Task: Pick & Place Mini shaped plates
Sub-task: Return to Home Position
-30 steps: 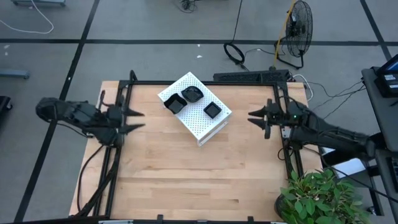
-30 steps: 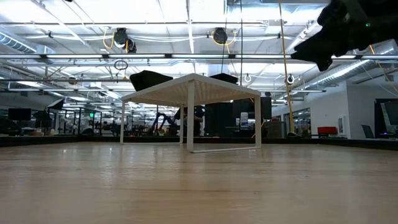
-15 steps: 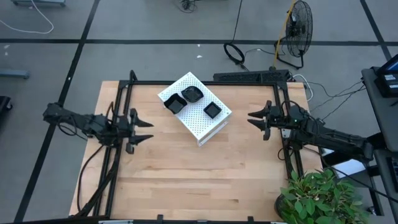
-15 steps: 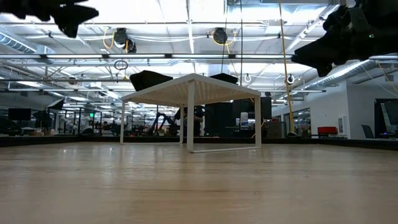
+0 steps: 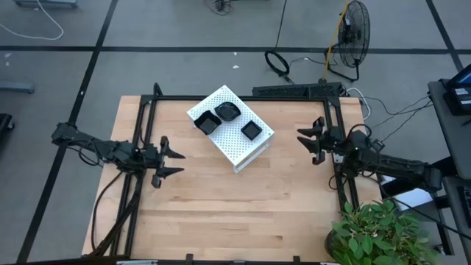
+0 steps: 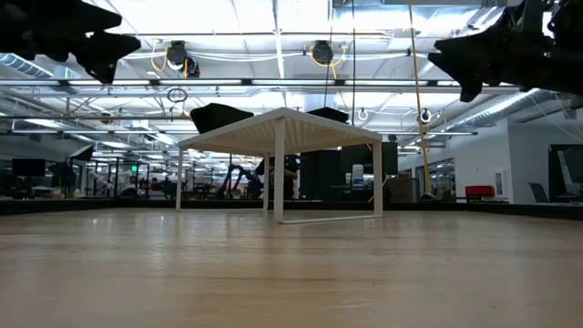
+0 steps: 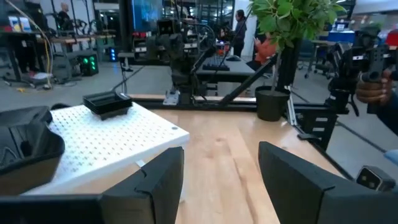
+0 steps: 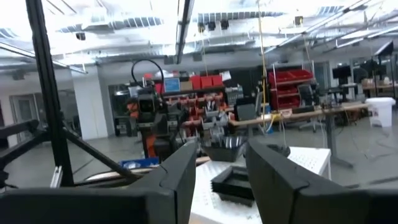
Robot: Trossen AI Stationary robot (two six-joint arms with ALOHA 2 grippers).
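Three small glossy black mini shaped plates (image 5: 207,122), (image 5: 227,111), (image 5: 252,130) rest on top of the white perforated box (image 5: 237,143) at the table's far middle. My left gripper (image 5: 176,163) hangs open above the table, left of the box, pointing level toward it with nothing between its fingers. My right gripper (image 5: 302,138) hangs open to the right of the box, also with nothing between its fingers. The left wrist view shows two plates (image 7: 107,102), (image 7: 25,140) on the box (image 7: 112,146). In the right wrist view, plates (image 8: 233,179) sit on the box (image 8: 308,158).
A black metal frame (image 5: 221,98) runs along the table's far, left and right sides. A potted plant (image 5: 379,232) stands at the near right corner. Bare wooden tabletop (image 5: 235,206) lies between the box and the near edge. A fan (image 5: 355,37) and cables lie on the floor beyond.
My left gripper has come down from high above the table's left side and moved a little toward the near edge and the box, levelling out. My right gripper has kept its height and tipped its fingers upward. Box and plates have stayed put.
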